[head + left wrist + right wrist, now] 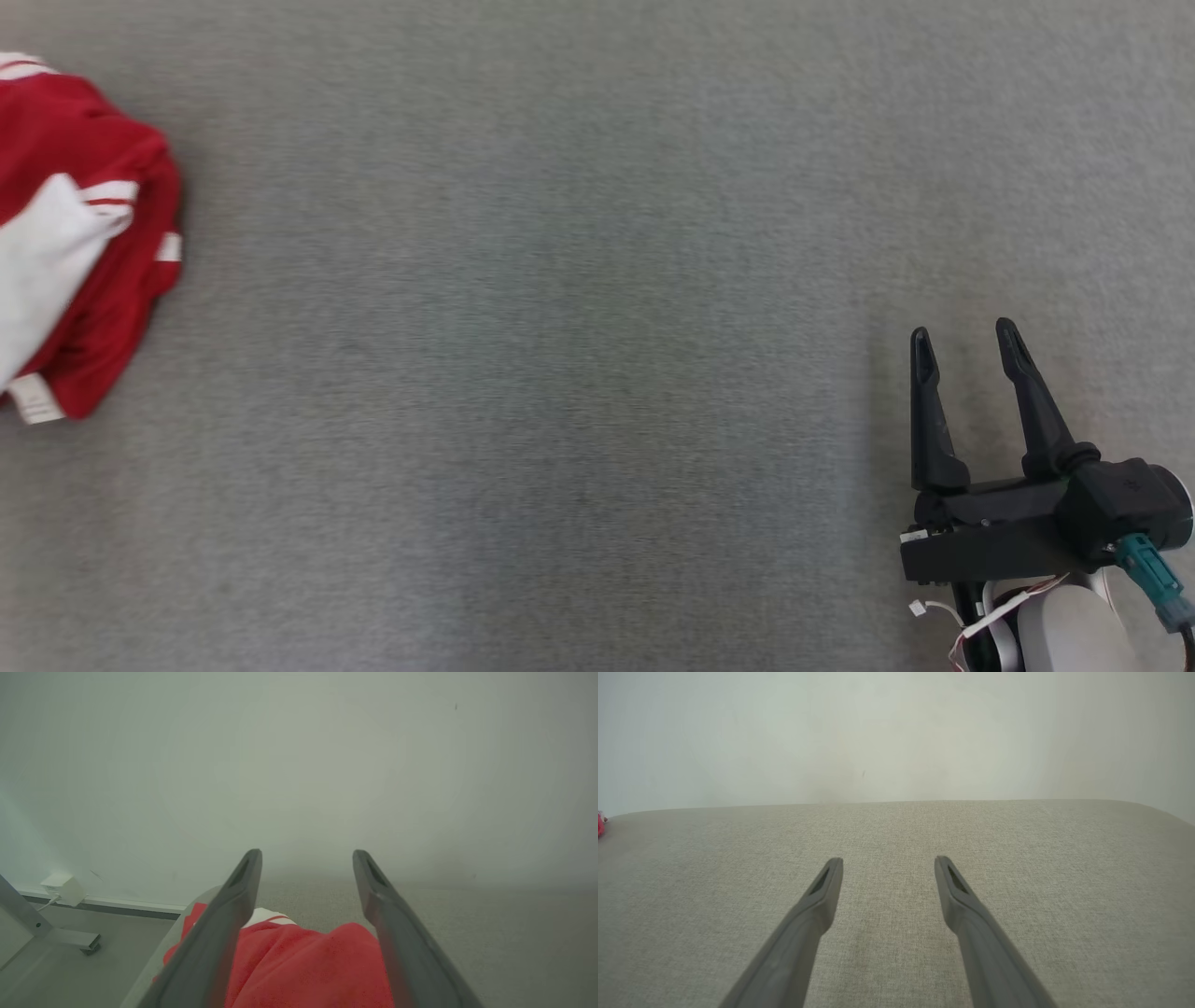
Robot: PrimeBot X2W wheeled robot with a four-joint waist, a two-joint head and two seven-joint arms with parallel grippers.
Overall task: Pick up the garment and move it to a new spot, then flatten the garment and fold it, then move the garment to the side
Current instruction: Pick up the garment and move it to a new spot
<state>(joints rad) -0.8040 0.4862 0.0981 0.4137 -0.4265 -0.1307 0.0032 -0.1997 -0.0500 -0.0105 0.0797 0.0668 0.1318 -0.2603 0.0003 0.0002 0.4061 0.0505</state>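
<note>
I'm on the pick-up step: the bunched garment (84, 233) lies at the grey surface's (560, 373) left edge, my left gripper (306, 858) spread above it (touching or not, I can't tell), my right gripper (966, 336) open well apart, so next I lower and pinch.

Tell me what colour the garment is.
The garment is red with white stripes and panels, clearest in the head view.
</note>
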